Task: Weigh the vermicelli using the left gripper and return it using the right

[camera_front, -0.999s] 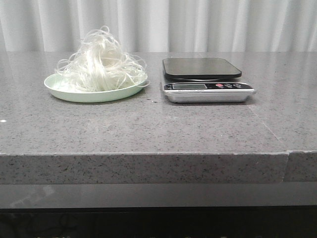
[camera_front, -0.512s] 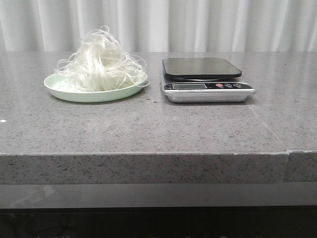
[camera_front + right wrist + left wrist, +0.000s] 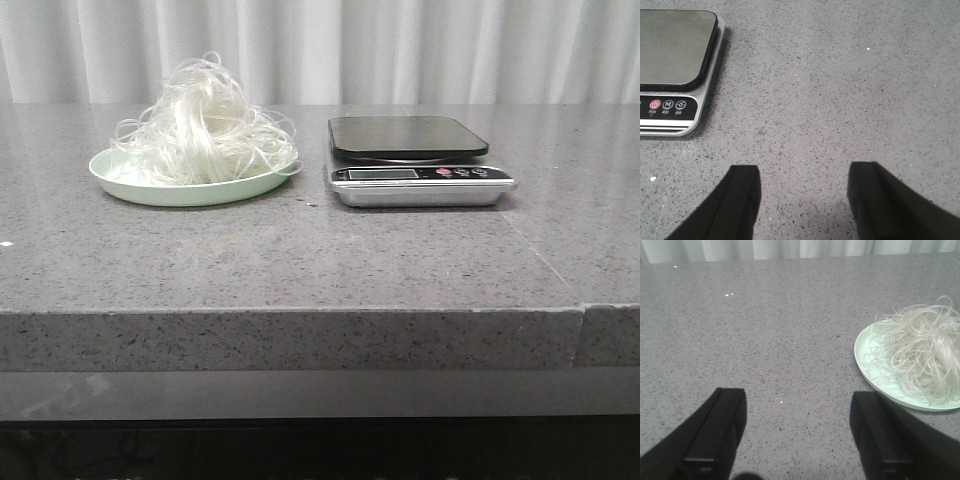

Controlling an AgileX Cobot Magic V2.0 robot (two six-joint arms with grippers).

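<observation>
Vermicelli: I see the vermicelli heaped as a loose mound of thin white loops on the pale green plate, upper left of the front view. A few strands hang over the plate's right rim.

Plate: it sits flat on the grey speckled bench, just left of the kitchen scale, with a narrow gap between them.

Scale: silver body with a dark square weighing platform that carries nothing. Its display and buttons face me along the front edge.

Left gripper: in the left wrist view I have the left gripper over bare bench, its two black fingers spread wide with nothing between them. The plate and vermicelli show at the right edge of that frame, clear of the fingers.

Right gripper: in the right wrist view the right gripper is also over bare bench, fingers wide apart and holding nothing. A corner of the scale, with its red button and two dark ones, lies in the upper left of that frame, apart from the fingers.

Front view: neither arm appears in it. A pale pleated curtain fills the background behind the bench.
</observation>
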